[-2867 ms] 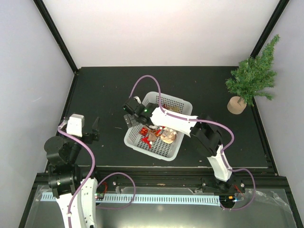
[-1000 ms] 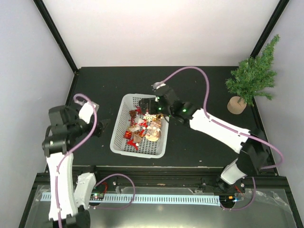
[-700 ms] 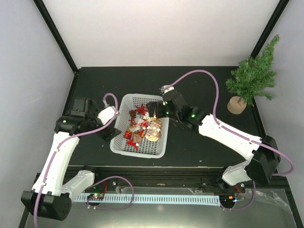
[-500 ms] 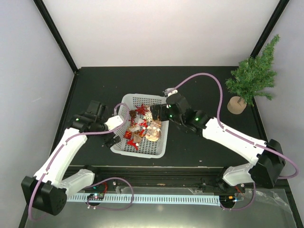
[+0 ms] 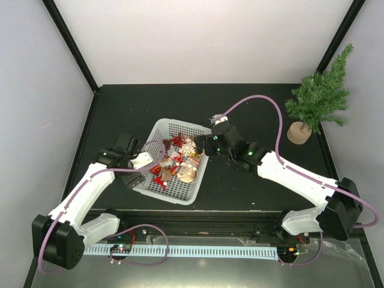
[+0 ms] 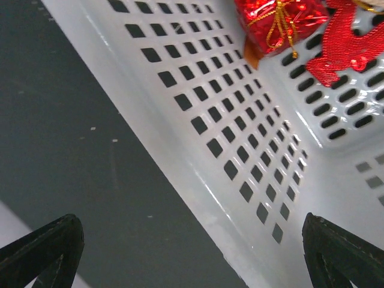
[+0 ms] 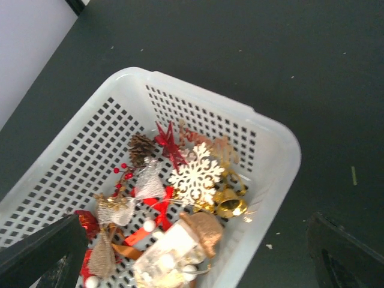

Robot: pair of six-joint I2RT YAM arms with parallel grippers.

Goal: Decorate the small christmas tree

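The tree is seen upright on the table, well apart from the basket, off to its far right. The left hand is spread wide at the basket's left wall, which is straddled: one finger is placed outside it, the other inside, near a red gift. Nothing is gripped. The right hand is spread wide and empty well above the basket's right rim. A snowflake, pine cone and gold bell are heaped inside the basket.
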